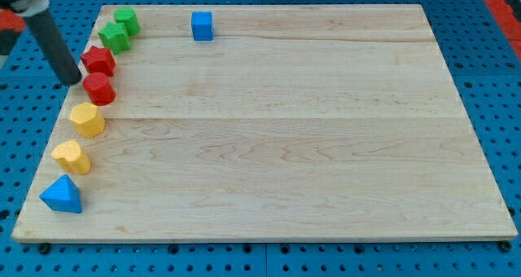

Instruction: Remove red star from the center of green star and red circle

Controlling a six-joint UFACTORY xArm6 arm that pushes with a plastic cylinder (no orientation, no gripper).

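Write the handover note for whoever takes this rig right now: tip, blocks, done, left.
My tip sits at the board's left edge, just left of the red star and red circle, close to both; contact cannot be told.
The red star lies between the green star above and the red circle below, in the column along the view's left.
Done: nothing visible, the red star is not yet out.
Left: push the red star out, probably toward the view's right.

Dark rod slants in from the view's top left corner, leaning down and right; my tip (73, 80) sits low at the view's far left, upper half.
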